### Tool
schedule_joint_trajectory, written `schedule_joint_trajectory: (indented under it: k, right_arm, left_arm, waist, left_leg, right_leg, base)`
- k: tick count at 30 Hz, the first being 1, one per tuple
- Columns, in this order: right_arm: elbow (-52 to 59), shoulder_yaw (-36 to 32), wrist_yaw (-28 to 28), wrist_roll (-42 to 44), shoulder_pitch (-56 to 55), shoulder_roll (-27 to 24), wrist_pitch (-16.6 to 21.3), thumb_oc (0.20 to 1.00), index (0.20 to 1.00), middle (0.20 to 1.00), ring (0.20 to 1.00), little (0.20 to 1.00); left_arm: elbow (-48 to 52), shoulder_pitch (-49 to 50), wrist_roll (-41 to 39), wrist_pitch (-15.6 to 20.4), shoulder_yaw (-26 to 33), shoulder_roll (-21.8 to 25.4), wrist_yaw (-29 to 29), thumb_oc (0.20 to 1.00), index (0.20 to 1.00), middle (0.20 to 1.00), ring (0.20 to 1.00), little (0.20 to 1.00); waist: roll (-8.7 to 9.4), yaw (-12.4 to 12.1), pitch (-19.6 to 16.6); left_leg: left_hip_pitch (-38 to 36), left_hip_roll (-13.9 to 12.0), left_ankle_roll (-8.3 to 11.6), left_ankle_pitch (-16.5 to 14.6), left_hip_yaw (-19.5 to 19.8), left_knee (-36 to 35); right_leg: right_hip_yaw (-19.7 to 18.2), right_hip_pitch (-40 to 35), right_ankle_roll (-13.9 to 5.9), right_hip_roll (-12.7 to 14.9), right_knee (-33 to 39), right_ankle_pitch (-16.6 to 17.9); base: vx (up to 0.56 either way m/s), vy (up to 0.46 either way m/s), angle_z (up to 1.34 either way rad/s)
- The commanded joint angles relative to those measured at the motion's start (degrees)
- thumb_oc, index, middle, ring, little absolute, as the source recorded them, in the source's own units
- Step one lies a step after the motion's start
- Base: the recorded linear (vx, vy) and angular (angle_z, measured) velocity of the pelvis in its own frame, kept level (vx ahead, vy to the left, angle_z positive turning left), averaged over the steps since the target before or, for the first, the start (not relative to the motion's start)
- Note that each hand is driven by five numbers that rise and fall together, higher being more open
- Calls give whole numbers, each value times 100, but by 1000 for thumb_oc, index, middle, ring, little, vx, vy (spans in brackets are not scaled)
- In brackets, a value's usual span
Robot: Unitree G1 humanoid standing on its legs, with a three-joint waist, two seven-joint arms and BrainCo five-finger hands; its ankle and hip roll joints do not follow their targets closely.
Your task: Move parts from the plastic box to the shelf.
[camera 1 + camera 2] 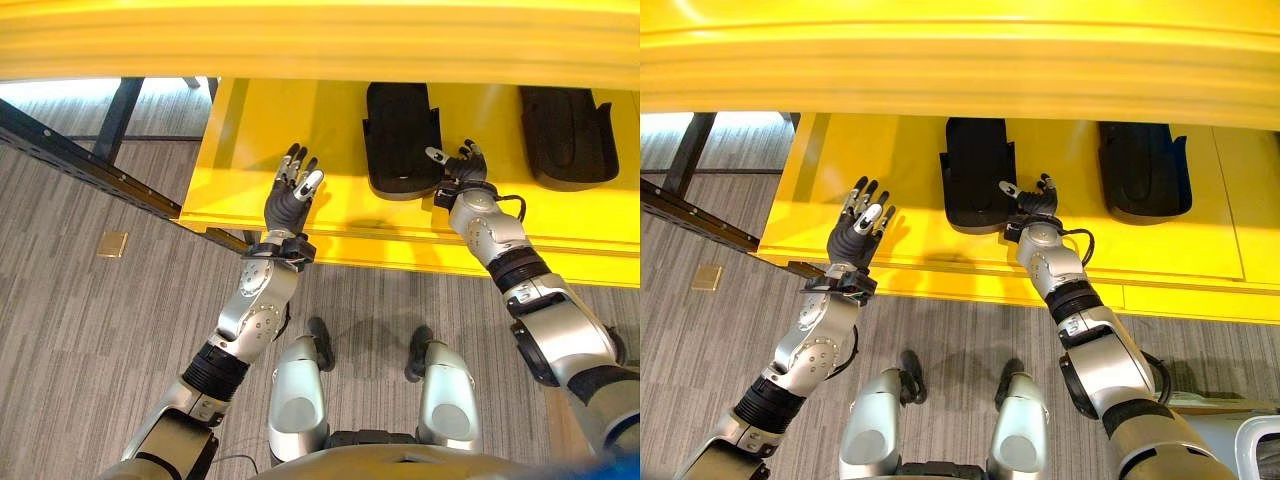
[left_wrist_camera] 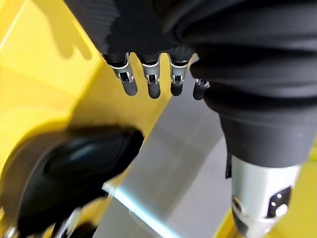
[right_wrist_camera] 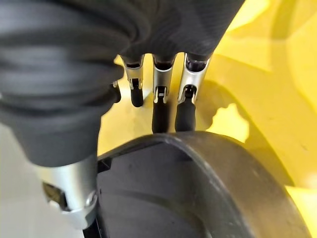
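Two black moulded parts lie on the yellow shelf (image 1: 250, 130): one in the middle (image 1: 400, 135) and one further right (image 1: 565, 135). My right hand (image 1: 465, 170) is at the near right corner of the middle part (image 3: 198, 188). Its fingers (image 3: 158, 99) are straight and reach just past the part's rim, and its thumb stands apart beside the part. My left hand (image 1: 292, 200) hovers open over the shelf's front left area and holds nothing. Its straight fingers (image 2: 148, 79) show in the left wrist view, with the middle part (image 2: 69, 173) beyond them.
A second yellow shelf board (image 1: 320, 40) overhangs the top of the view. A dark metal frame bar (image 1: 70, 155) runs diagonally at the left over grey carpet. A small tan square (image 1: 112, 244) lies on the floor. A pale container corner (image 1: 1258, 445) shows at the lower right.
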State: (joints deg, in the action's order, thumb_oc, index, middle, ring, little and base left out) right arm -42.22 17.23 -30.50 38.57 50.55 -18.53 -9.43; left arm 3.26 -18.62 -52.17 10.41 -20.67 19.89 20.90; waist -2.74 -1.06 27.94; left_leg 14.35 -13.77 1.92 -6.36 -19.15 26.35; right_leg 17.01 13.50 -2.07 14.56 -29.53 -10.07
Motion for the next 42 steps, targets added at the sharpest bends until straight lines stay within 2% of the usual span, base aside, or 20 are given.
schedule_joint_trajectory:
  k: [1,3,8,15,30,38,42]
  right_arm:
    - [-121,103,225,162,-440,347,-112,1000,1000,1000,1000,1000]
    - [27,177,278,116,-537,400,-122,1000,1000,1000,1000,1000]
    - [162,236,-173,116,-669,478,37,1000,1000,1000,1000,1000]
    - [359,204,73,186,-850,504,22,1000,1000,1000,1000,1000]
    - [788,582,482,-39,-1090,705,-120,1000,1000,1000,1000,1000]
    - [1045,829,398,-132,-1238,868,-160,1000,1000,1000,1000,1000]
    - [1052,834,362,-67,-1314,887,-51,1000,1000,1000,1000,1000]
  left_arm:
    - [827,-102,338,242,42,-93,197,1000,1000,1000,1000,1000]
    - [875,-119,367,268,47,-121,222,1000,1000,1000,1000,1000]
    - [916,-147,422,196,0,-176,179,1000,1000,1000,1000,1000]
    - [943,-156,420,161,-72,-144,214,1000,1000,1000,1000,1000]
    - [937,-136,499,61,-140,-183,235,1000,1000,1000,1000,1000]
    - [953,-102,541,-1,-179,-219,237,1000,1000,1000,1000,1000]
    - [907,-103,537,19,-231,-220,229,1000,1000,1000,1000,1000]
  waist:
    - [-8,-188,184]
    - [21,-180,184]
    - [43,-153,184]
    - [44,-98,184]
    - [71,-78,182]
    - [82,-74,182]
    - [76,-61,181]
  left_leg:
    - [-455,-245,262,150,-222,-354]
    - [-420,-255,261,131,-220,-299]
    - [-407,-273,255,124,-231,-281]
    - [-390,-271,256,120,-247,-274]
    - [-423,-285,252,114,-243,-236]
    - [-448,-295,252,110,-256,-227]
    - [-443,-298,245,102,-261,-213]
  right_leg:
    - [162,-124,-232,221,-369,-153]
    - [155,-97,-230,224,-423,-171]
    - [134,-76,-231,219,-428,-161]
    - [104,-41,-252,221,-428,-144]
    - [79,-53,-258,248,-461,-139]
    - [84,-72,-265,271,-457,-125]
    - [74,-71,-268,278,-448,-115]
  base:
    - [0,0,0]
    - [6,-9,2]
    - [4,-6,3]
    - [0,0,0]
    - [0,0,0]
    - [0,0,0]
    - [0,0,0]
